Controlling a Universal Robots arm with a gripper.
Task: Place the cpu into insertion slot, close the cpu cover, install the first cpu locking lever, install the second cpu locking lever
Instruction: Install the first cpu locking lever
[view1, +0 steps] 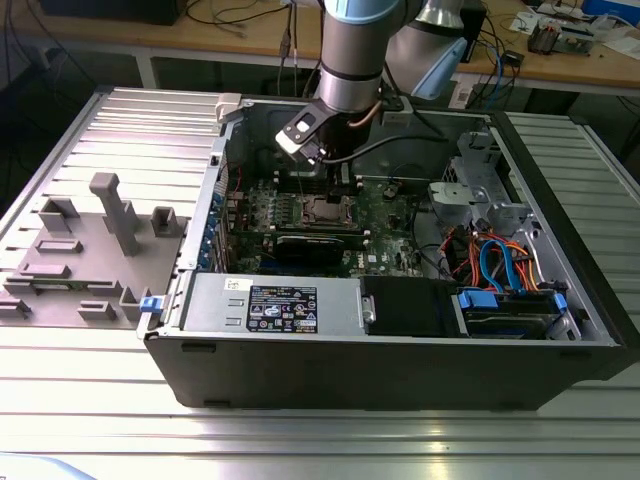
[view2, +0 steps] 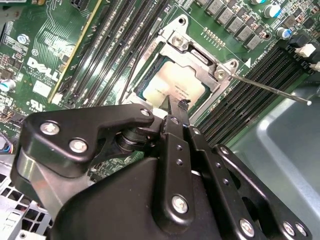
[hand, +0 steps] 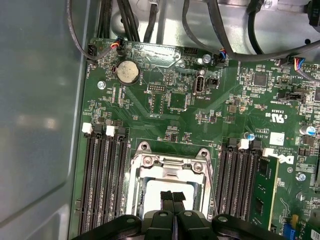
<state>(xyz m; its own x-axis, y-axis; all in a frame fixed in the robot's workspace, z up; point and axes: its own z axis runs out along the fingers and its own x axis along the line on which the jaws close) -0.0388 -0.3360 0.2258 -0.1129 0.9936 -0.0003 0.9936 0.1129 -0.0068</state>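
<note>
The exterior view shows an open computer case (view1: 400, 350) lying on a ribbed metal table (view1: 300, 440). A grey fixture plate (view1: 80, 260) lies beside the case on the exterior view's left. The arm (view1: 350, 60) reaches down into the case. Its wrist hangs just above the insertion slot (view1: 325, 210), which is set in the green circuit board (view1: 390, 215). In the second wrist view, the gripper (view2: 179, 106) is closed: its two black fingers (view2: 172, 125) are pressed together with nothing between them. The tips are at the near edge of the socket, over the cpu (view2: 170, 85); contact cannot be determined. The cpu sits in the insertion slot, and its silver-grey top is visible through the square window of the cpu cover (view2: 200, 56). The cover lies flat over the cpu. One thin metal lever rod (view2: 270, 90) extends from the cover's corner, passing above the black memory slots (view2: 250, 85). In the first wrist view, the gripper (hand: 172, 196) again has its fingertips (hand: 167, 196) together. They are positioned over the window of the cpu cover (hand: 167, 167). Memory slots (hand: 105, 175) flank the socket on both sides. A round coin cell (hand: 127, 72) sits farther along the circuit board (hand: 165, 130), near the case wall (hand: 40, 110).
</note>
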